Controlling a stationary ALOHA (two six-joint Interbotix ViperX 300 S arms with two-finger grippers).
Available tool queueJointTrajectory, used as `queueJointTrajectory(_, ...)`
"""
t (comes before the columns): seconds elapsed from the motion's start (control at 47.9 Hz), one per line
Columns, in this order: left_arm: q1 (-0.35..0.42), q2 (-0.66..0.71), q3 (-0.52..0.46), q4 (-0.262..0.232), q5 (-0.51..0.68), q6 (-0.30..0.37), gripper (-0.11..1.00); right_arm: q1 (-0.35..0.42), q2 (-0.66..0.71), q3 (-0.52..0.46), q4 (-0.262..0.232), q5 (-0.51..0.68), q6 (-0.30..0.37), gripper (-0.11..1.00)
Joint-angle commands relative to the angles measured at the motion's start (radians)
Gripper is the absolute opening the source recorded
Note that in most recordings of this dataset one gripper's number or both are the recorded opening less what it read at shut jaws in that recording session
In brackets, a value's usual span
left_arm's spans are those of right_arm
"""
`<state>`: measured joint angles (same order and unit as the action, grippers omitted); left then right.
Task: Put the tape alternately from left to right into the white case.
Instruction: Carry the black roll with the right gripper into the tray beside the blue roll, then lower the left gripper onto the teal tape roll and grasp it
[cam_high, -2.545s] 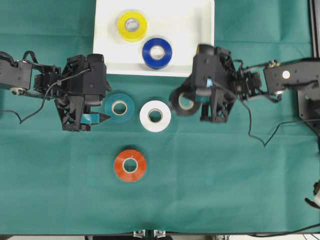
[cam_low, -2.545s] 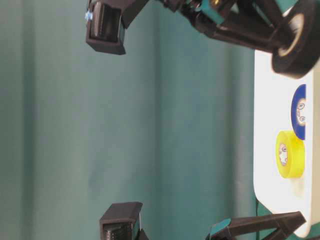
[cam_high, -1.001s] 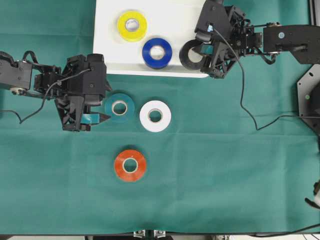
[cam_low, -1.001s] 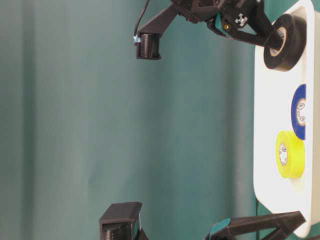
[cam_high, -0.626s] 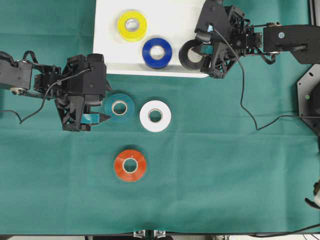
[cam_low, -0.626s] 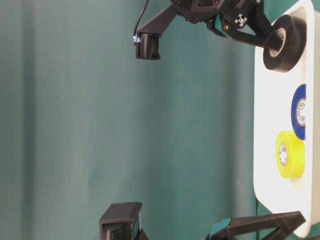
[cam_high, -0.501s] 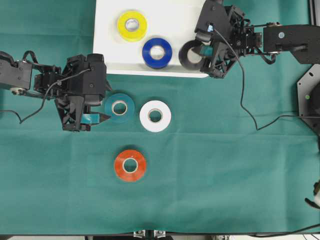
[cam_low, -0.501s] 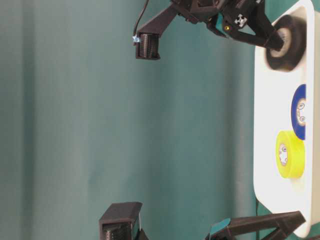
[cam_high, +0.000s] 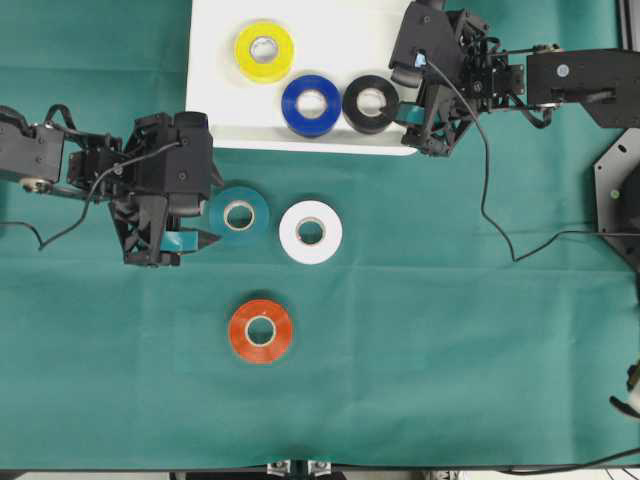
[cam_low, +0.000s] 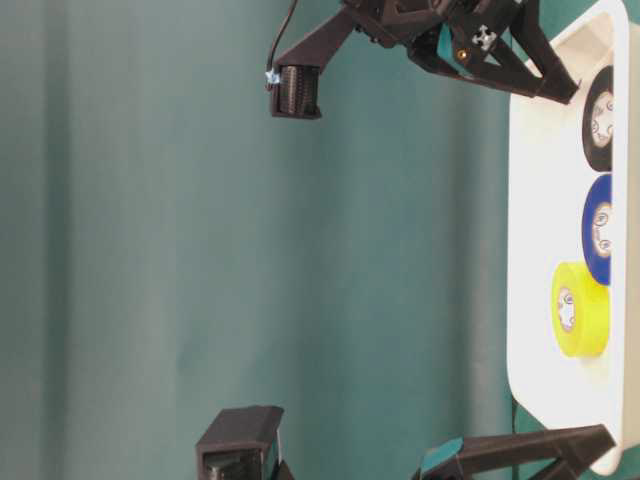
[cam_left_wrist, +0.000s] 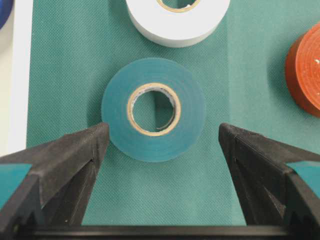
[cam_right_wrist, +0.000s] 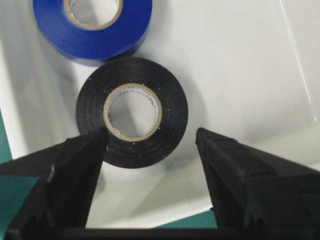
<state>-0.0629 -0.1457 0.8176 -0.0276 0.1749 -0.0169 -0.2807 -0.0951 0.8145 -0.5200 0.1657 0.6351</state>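
The white case (cam_high: 220, 60) holds the yellow roll (cam_high: 264, 52), the blue roll (cam_high: 311, 105) and the black roll (cam_high: 371, 104), all lying flat. My right gripper (cam_high: 402, 106) stands open over the case's right end. In the right wrist view the black roll (cam_right_wrist: 132, 111) lies loose just ahead of its fingertips (cam_right_wrist: 95, 142). The teal roll (cam_high: 239, 214), white roll (cam_high: 310, 231) and orange-red roll (cam_high: 260, 330) lie on the green cloth. My left gripper (cam_left_wrist: 161, 135) is open, and the teal roll (cam_left_wrist: 153, 109) sits just beyond its tips, not gripped.
The case's near rim (cam_high: 300, 146) runs between the teal roll and the rolls inside. In the table-level view the case (cam_low: 540, 250) stands at the right edge. Green cloth (cam_high: 450, 330) covers the table, and the right arm's cable (cam_high: 495, 250) trails over it.
My right gripper has opened and let go of the black roll, which now lies flat in the case beside the blue one. The left arm has not moved.
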Motion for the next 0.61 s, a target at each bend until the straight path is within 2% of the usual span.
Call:
queueJointTrajectory(0.0,-0.012,-0.006,-0.021,-0.002,-0.008,-0.002,0.60,0.015,-0.017,-0.008,-0.002,-0.008,0.002,0.77)
queueJointTrajectory(0.271,-0.048,0.028,-0.029,-0.002,-0.009,-0.002,0.60,0.098,-0.051,-0.008,-0.002,-0.008,0.008,0.76)
queueJointTrajectory(0.584,-0.078,0.127,-0.089,-0.002,-0.008,0.000,0.60,0.178,-0.060,-0.011,0.003,-0.008,0.014,0.76)
